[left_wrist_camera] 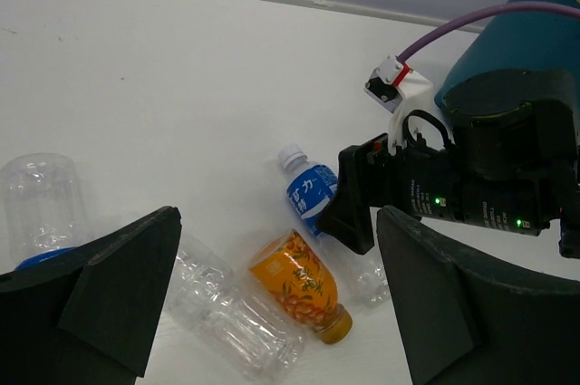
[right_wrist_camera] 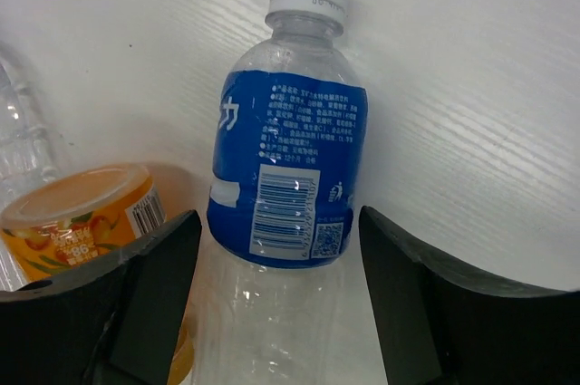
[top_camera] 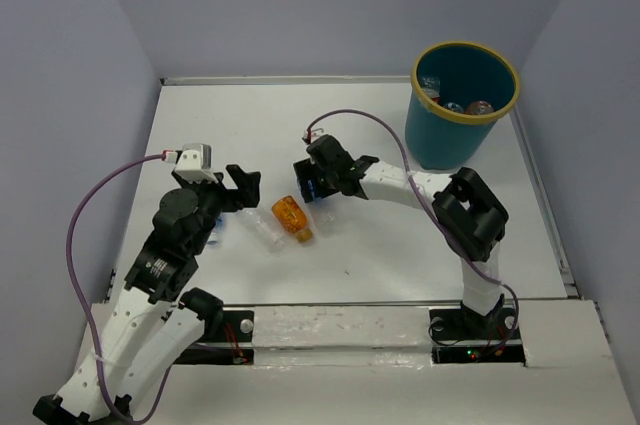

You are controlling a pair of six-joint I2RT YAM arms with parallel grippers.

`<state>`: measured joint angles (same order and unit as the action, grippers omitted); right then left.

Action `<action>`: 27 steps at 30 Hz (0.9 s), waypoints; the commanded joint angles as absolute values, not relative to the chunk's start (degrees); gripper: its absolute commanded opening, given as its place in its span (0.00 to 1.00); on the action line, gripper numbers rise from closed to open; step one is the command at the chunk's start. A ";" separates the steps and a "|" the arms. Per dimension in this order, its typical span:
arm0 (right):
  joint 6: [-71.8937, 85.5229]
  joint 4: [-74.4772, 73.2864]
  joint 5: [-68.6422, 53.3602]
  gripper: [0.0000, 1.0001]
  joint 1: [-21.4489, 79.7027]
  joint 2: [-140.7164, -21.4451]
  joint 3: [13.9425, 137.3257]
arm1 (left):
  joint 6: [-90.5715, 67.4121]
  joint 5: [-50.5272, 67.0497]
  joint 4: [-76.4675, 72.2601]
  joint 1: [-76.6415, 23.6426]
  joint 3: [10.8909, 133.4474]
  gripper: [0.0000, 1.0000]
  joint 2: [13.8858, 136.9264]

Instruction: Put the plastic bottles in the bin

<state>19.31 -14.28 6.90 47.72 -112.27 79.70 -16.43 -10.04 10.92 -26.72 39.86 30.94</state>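
A blue-labelled bottle (right_wrist_camera: 290, 168) with a white cap lies on the white table. My right gripper (right_wrist_camera: 281, 303) is open and straddles its blue label, a finger on each side; it also shows in the top view (top_camera: 318, 190). An orange bottle (left_wrist_camera: 304, 285) lies just beside it, with a crumpled clear bottle (left_wrist_camera: 231, 308) against it. My left gripper (left_wrist_camera: 272, 312) is open and empty, hovering above these two. Another clear bottle (left_wrist_camera: 41, 199) lies further left. The teal bin (top_camera: 465, 105) with a yellow rim stands at the far right and holds several bottles.
The right arm's purple cable (top_camera: 370, 125) loops between the gripper and the bin. Grey walls enclose the table on the left, back and right. The orange bottle (right_wrist_camera: 82, 217) lies close to my right gripper's left finger.
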 commanded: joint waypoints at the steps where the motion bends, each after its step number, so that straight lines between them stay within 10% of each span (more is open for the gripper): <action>1: 18.19 -13.89 10.02 0.73 48.16 -113.81 83.76 | -16.61 -8.79 7.91 -26.10 39.64 0.99 31.20; 10: 15.13 -14.68 15.72 0.34 48.16 -106.89 84.90 | -16.52 -8.09 7.91 -25.58 39.64 0.99 31.11; 21: 3.71 -13.46 28.29 0.31 45.89 -85.09 91.92 | -16.61 -6.77 7.73 -25.22 39.55 0.99 31.02; 27: -2.81 -5.20 27.86 0.30 26.75 -81.82 94.57 | -16.70 -6.42 7.91 -25.05 39.46 0.99 30.24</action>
<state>2.98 -11.94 24.38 39.88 -81.95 93.58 -16.60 -7.31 10.50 -25.39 39.86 30.98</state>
